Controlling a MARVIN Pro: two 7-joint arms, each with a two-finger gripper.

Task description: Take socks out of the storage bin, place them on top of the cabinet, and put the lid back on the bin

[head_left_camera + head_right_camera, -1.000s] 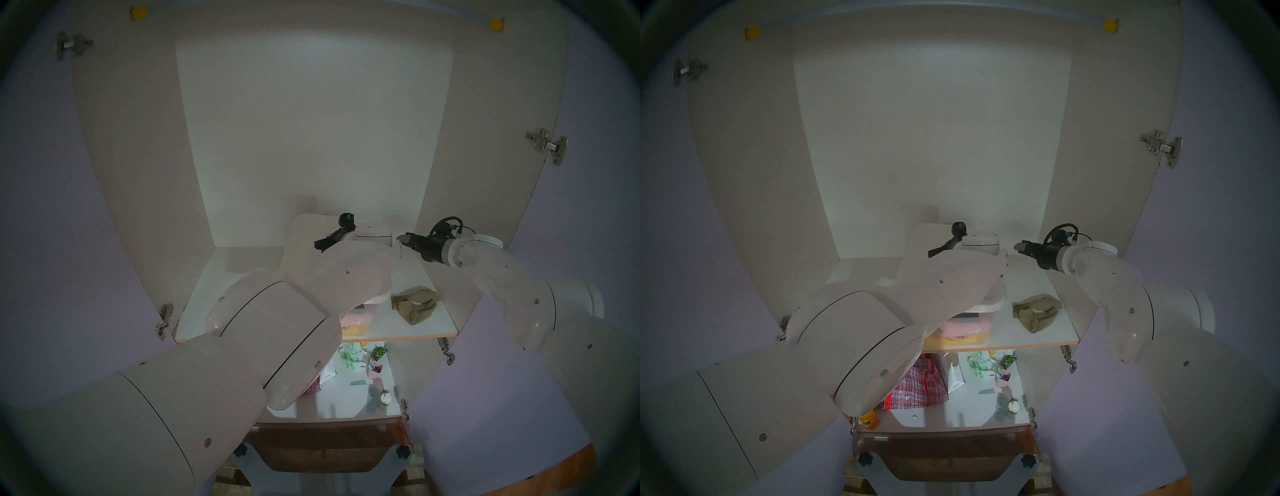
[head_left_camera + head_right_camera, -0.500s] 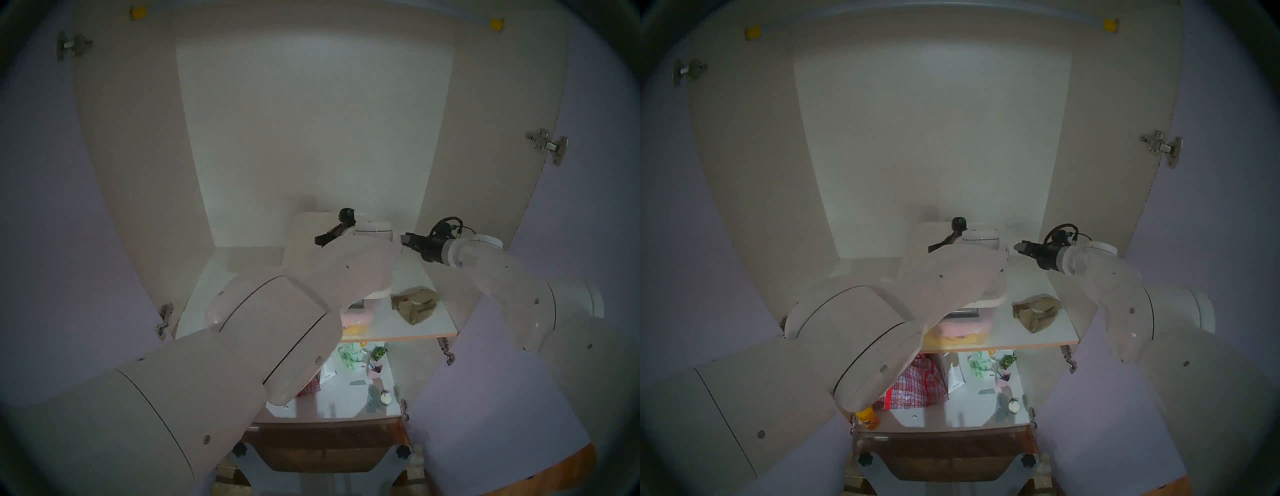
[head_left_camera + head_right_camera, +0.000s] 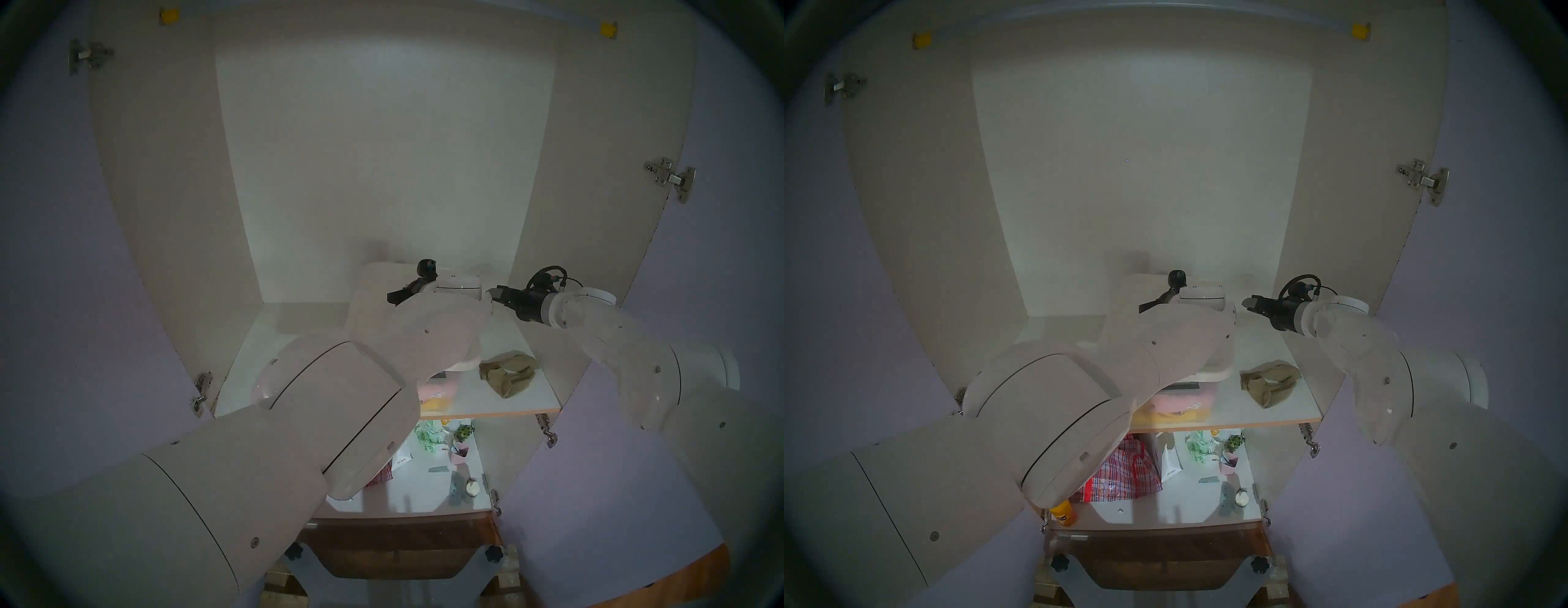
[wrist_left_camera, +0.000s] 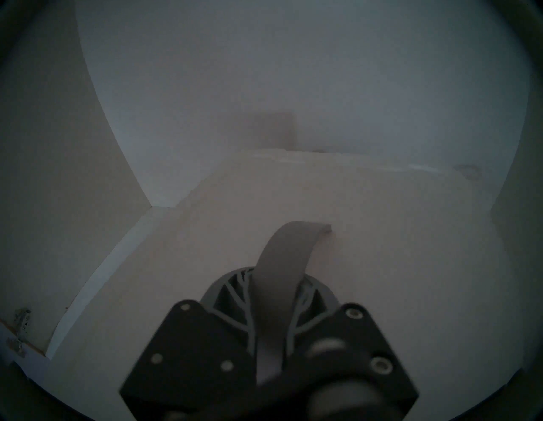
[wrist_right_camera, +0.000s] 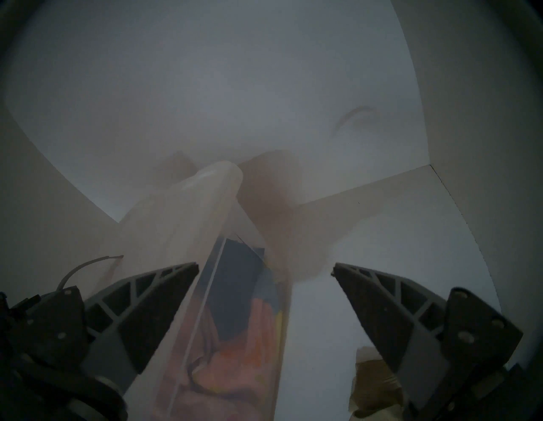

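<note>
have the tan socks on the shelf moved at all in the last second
No. In the head view the socks lie at the same spot on the cabinet shelf, equally near its wood front edge, right of the storage bin.

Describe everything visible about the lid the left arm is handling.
The lid is a flat cream-white plastic rectangle with rounded corners and a raised rim. It sits over the clear storage bin, its near corner overhanging the bin's front; whether it is fully seated cannot be told. The left pincer is shut on a grey strap handle rising from the lid's top. The left arm hides most of it from the head views.
</note>
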